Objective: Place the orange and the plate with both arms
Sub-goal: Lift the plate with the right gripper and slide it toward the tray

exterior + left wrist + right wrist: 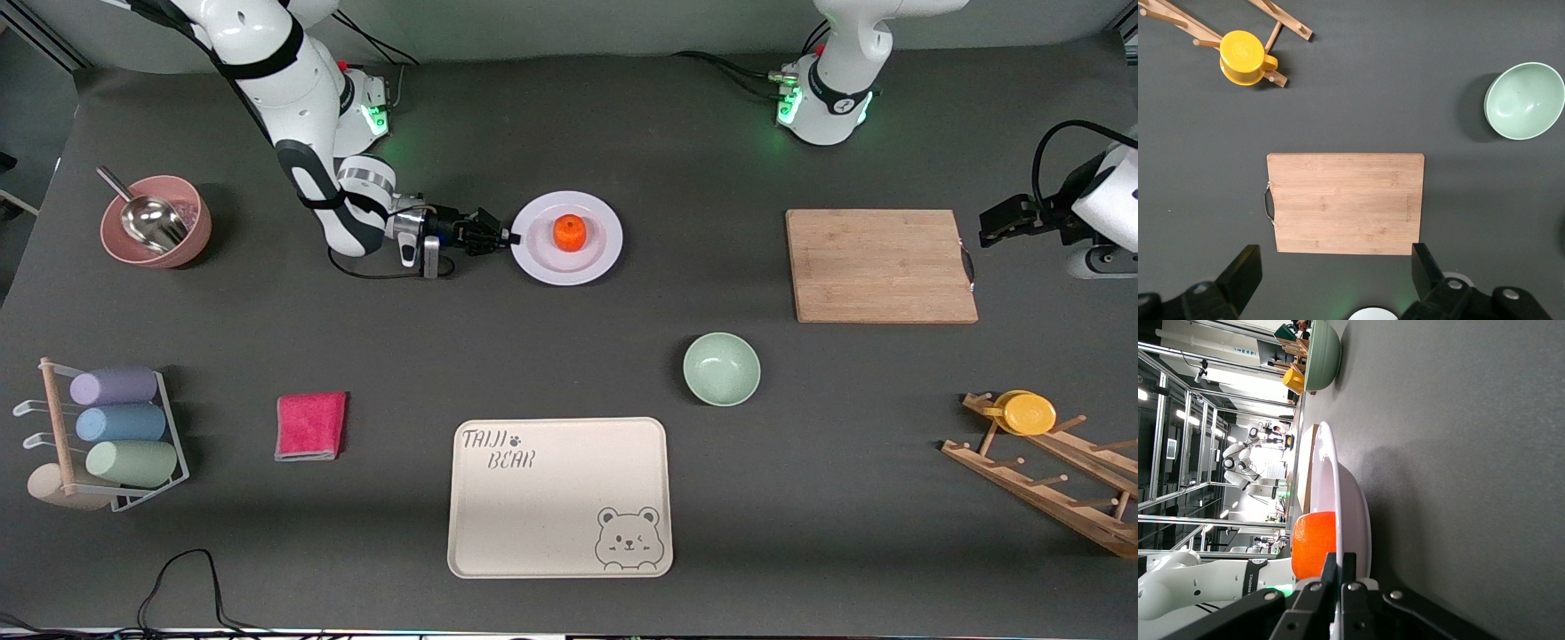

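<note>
Already settled: the orange (570,232) sits on the plate (594,267), a little above the middle of the front frame, so that pairing looks done.
Plate: flat on the dark table (533,356), just above the frame's centre; in the right wrist view its rim (1330,473) runs on edge with the orange (1314,543) showing past it.
Right gripper: the right gripper (510,237) lies low and level at the plate's rim on the side toward the right arm's end of the table; the right wrist view shows its two fingers (1329,577) pressed close with the thin rim pinched between them.
Left gripper: the left gripper (987,224) hangs at the right edge of the front frame, over the table beside the cutting board (880,265); its own view shows the fingers (1238,273) spread wide with nothing between them. This arm waits.
Left to do: by my reading the plate, with the fruit on it, has yet to be carried to wherever it belongs; the pictures do not say where.
Candidate spots: the cutting board at centre right, or the bear tray (558,498) at bottom centre.
Nearby: green bowl (721,369) between them.
Risk: a rim-only pinch may tilt the plate and roll the fruit.
</note>
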Motion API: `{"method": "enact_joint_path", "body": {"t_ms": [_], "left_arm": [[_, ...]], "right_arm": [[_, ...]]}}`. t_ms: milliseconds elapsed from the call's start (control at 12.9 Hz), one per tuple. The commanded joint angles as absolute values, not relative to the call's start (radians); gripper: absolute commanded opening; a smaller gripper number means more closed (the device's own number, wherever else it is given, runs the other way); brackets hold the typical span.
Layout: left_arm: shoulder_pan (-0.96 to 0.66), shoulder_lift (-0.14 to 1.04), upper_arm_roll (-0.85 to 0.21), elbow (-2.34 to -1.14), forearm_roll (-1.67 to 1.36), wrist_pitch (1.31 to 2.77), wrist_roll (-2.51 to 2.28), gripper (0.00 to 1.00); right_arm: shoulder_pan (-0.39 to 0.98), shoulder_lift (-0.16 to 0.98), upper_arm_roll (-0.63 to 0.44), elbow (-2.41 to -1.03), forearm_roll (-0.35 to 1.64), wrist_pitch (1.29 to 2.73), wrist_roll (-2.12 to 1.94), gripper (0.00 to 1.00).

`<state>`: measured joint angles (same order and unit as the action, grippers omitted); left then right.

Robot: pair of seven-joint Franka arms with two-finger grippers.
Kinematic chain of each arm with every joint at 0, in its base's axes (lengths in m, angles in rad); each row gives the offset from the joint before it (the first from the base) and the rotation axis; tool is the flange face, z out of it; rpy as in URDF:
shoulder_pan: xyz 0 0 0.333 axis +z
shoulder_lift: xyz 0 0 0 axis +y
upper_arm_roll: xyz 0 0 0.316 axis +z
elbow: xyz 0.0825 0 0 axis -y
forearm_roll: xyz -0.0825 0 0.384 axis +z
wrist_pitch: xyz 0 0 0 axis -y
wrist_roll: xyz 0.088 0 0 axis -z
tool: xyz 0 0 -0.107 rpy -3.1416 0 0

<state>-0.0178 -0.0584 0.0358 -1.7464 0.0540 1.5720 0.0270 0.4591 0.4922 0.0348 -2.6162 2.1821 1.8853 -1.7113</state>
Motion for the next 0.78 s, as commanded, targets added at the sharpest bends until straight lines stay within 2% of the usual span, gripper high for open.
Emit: {"method": "enact_joint_path", "body": {"t_ms": [0, 543, 698], "left_arm": [[-0.017, -0.090, 0.035, -1.766, 0.057, 1.563, 0.012, 1.00], [-0.014, -0.094, 0.044, -1.769, 0.057, 1.568, 0.014, 1.00], [-0.014, -0.089, 0.044, -1.782, 0.055, 1.586, 0.014, 1.00]], "right_arm": [[0.451, 0.477, 0.046, -2.597, 2.215, 1.885, -1.691, 0.00], [0.446, 0.249, 0.044, -2.614, 2.197, 1.893, -1.427, 0.00], [0.413, 0.175, 0.044, -2.617, 2.128, 1.901, -1.318, 0.00]]}}
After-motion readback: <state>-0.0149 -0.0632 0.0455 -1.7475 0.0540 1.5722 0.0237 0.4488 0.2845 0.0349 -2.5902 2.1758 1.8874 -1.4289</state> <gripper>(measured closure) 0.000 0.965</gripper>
